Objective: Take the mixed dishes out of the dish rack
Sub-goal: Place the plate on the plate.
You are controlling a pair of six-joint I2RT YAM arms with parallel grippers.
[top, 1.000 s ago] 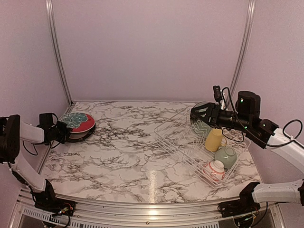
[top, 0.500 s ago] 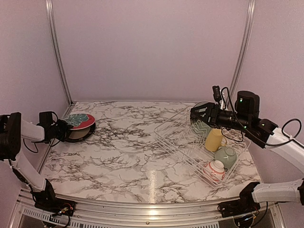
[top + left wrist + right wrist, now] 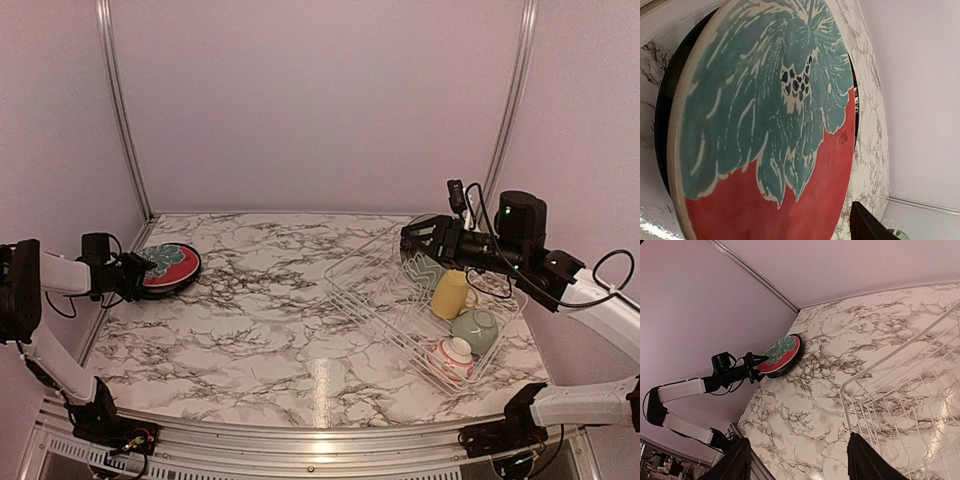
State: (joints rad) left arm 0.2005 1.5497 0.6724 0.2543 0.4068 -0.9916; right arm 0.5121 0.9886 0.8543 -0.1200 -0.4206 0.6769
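The red-and-teal floral plate [image 3: 168, 264] lies at the table's far left on top of the black-rimmed plate [image 3: 170, 289]. My left gripper [image 3: 143, 268] is at its left edge, open, with one finger above and one below the rim. In the left wrist view the floral plate [image 3: 765, 115] fills the frame, with one fingertip [image 3: 867, 227] beside it. The white dish rack [image 3: 365, 290] holds a pale green plate [image 3: 424, 266], yellow mug [image 3: 451, 294], pale green bowl [image 3: 474, 328] and small white-and-red bowl [image 3: 452, 358]. My right gripper [image 3: 408, 240] hangs open over the rack's far corner, holding nothing.
The right wrist view looks across the marble table [image 3: 815, 415] to the left arm [image 3: 685, 390] and the floral plate [image 3: 781, 354], with the rack's corner [image 3: 875, 362] near its fingers. Walls close in the back and both sides.
The floral plate has come down from a raised tilt to rest on the black-rimmed plate, and my left gripper's fingers have spread apart. The right arm has not moved.
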